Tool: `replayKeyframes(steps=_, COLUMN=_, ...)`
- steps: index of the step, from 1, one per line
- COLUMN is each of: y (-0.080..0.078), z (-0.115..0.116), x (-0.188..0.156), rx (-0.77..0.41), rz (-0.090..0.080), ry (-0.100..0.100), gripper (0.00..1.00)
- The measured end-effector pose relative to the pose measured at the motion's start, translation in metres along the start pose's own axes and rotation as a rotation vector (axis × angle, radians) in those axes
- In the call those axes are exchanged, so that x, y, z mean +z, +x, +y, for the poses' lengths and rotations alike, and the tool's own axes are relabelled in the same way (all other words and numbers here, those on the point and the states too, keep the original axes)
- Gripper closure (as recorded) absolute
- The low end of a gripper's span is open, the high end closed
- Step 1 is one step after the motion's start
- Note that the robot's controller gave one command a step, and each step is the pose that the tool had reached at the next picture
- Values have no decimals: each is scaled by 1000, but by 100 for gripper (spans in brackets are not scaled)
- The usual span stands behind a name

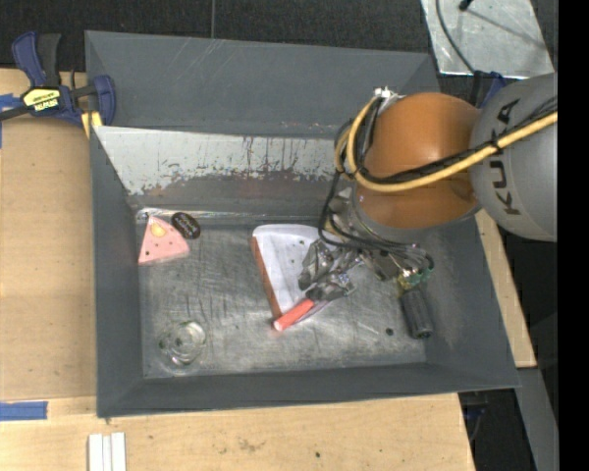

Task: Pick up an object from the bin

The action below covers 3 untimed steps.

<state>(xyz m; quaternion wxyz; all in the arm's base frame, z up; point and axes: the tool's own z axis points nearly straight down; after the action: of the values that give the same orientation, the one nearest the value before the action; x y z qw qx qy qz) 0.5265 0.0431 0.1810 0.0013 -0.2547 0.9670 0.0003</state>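
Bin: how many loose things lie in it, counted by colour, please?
Pink: 1, a wedge
Black: 2, a small oval piece and a cylinder
Clear: 1, a cup
White: 1, a booklet
Red: 1, a pen
Total: 6

A robotics lab: an industrial arm (526, 175), cables (442, 172) looped over its orange wrist cover (412, 130), reaches into a scuffed grey metal bin (265, 77).

Red pen (294, 314) lies flat, diag., by near corner of white pad (283, 248).

Arm (526, 165) from right — claw (324, 279) low
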Motion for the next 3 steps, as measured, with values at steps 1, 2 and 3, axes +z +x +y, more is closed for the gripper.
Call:
replayKeyframes(steps=1, y=0, z=0, x=0, rx=0, rz=0, ry=0, gripper=100)
replayKeyframes(steps=2, y=14, z=58, x=21, rx=262, rz=3, ry=-1, gripper=0)
replayKeyframes(steps=3, y=14, z=58, x=21, rx=262, rz=2, ry=0, gripper=0)
